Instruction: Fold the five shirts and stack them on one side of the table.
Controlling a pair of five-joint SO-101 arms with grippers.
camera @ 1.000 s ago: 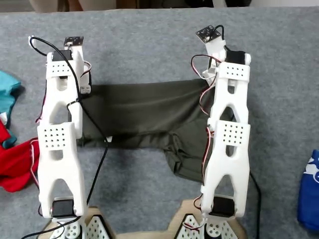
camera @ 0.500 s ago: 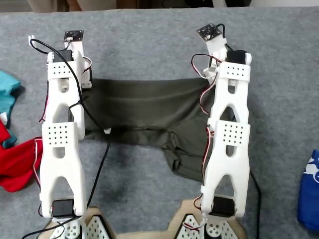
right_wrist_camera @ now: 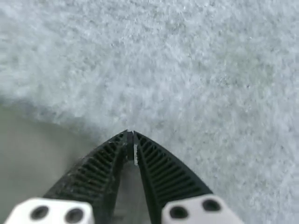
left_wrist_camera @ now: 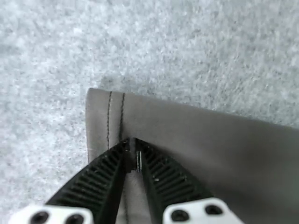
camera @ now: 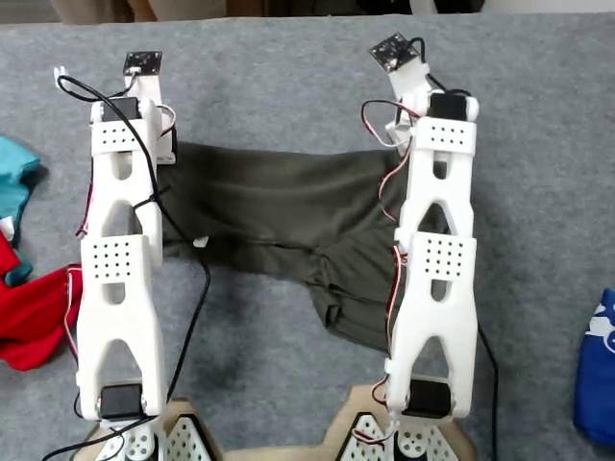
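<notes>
We have the olive shirt (camera: 279,206) in the middle of the counter (camera: 288,86), lying between the left arm (camera: 120,250) and the right arm (camera: 437,240). Its far edge is stretched from one arm's tip to the other.

In the left wrist view, the left jaws are pressed together on the stitched hem of the shirt (left_wrist_camera: 196,140), just beside its corner. The right jaws are also pressed together. They appear to pinch the opposite end of that edge, with cloth (right_wrist_camera: 28,144) showing beside and under them.

We judge the step to be drawing this edge out straight, so the shirt lies flat for folding.

To do it well:
- We should move both arms together, level and at one pace, so the edge stays taut without skewing.
- Both grips sit close to the cloth's margin, so we should pull gently. A hard tug outward could slip the hem free.
- The near part of the shirt is bunched, and a crumpled flap lies toward the right arm's base. That flap needs to be dragged smooth before any fold is laid over it, or the crease will be locked in.
- We should keep the cloth low over the counter so it settles without trapping folds.

The red shirt (camera: 29,322) and teal shirt (camera: 14,182) wait at the left edge, and a blue shirt (camera: 596,370) at the right.
</notes>
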